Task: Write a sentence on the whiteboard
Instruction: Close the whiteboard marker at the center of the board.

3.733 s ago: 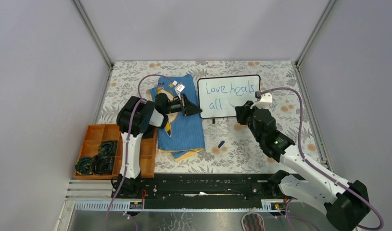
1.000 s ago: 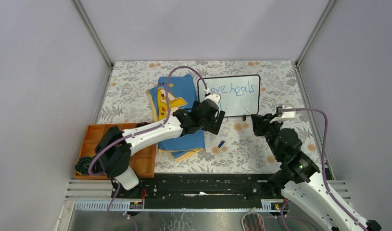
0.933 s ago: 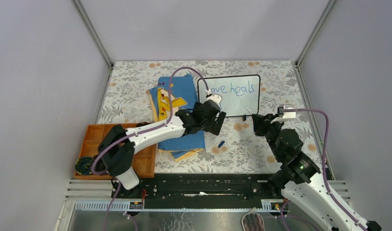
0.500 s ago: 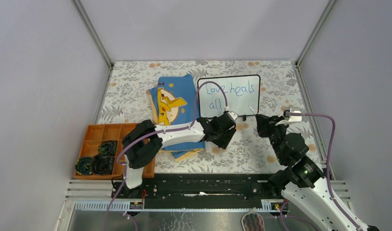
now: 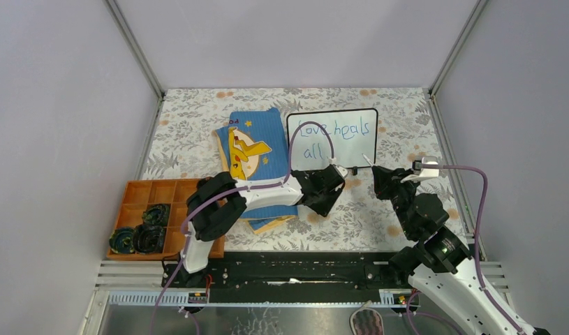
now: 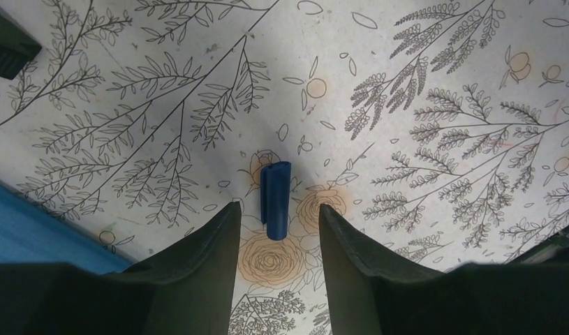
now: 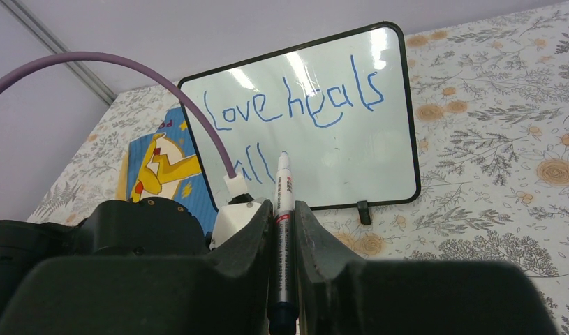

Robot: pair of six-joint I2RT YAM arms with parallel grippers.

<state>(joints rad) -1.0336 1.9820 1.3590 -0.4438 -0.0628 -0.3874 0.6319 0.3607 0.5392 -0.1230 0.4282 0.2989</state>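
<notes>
Left tool (image 6: pixel 278 209) now off whiteboard (image 5: pixel 351 150), over blue cap (image 6: pixel 275 199)

Left pincer (image 6: pixel 277 208) spread above blue marker cap (image 6: pixel 275 195) on bench (image 6: pixel 421 84). Slim gap shows either side of cap. Left arm (image 5: pixel 264 197) lies across near edge of blue cloth (image 5: pixel 262 136), barring the middle from the left. Right pincer (image 7: pixel 282 206) clamped on marker (image 7: pixel 283 183), tip high and well clear of whiteboard (image 7: pixel 351 146); ample room there. Bare floral bench right of the board. Orange tray (image 5: pixel 159 183) takes up near-left corner.
</notes>
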